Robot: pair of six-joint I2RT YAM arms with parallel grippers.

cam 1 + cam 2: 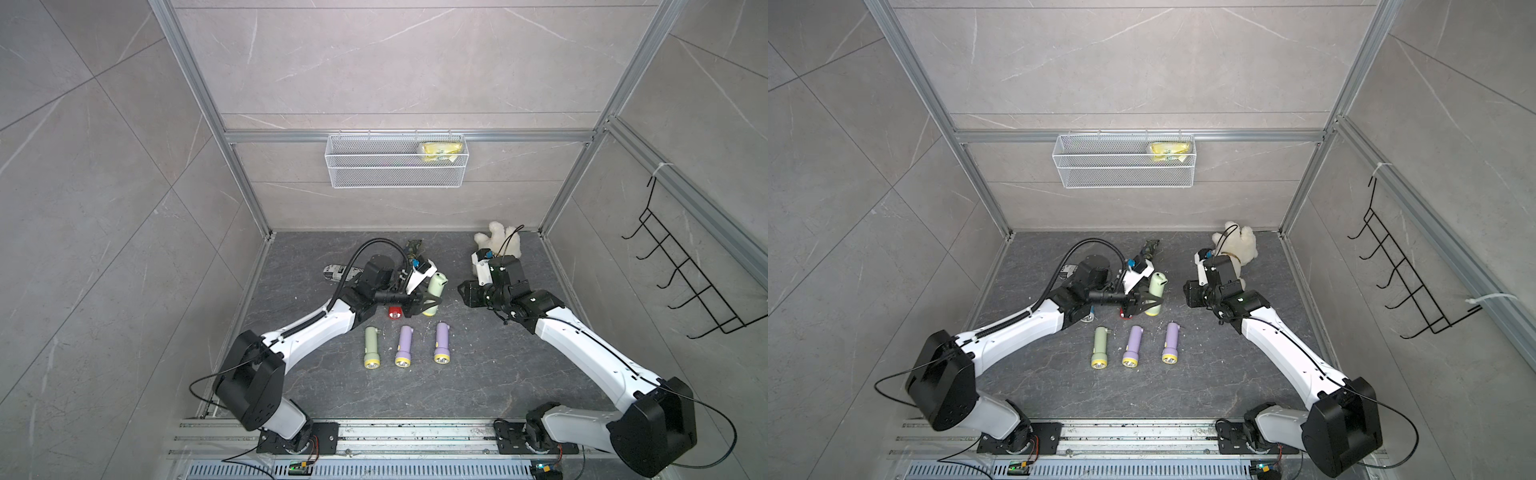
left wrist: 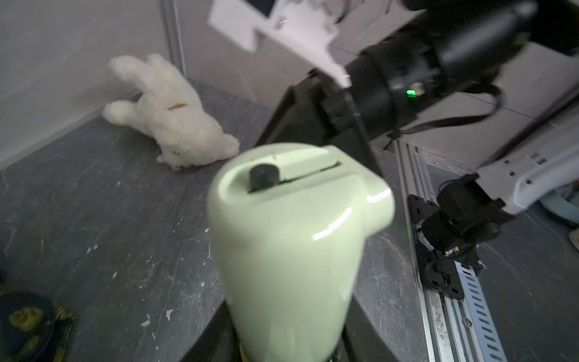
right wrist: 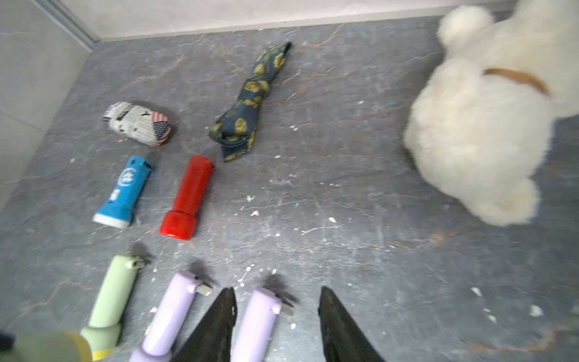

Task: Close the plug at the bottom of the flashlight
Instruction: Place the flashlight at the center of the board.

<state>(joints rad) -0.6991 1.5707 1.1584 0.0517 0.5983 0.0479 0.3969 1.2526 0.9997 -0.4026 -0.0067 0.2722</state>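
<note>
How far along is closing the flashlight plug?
Seemingly done: the plug lies flush in the pale green plastic flashlight that the left gripper clamps. In hand: the right gripper is open, empty. Left: the floor's green flashlight and two lilac flashlights show prongs out.

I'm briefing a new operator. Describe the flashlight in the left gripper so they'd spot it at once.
On the dark floor, follow the left arm to the left gripper. The pale green flashlight clamped there points tail-up; the other green flashlight lies flat in the row nearer the arm bases.
</note>
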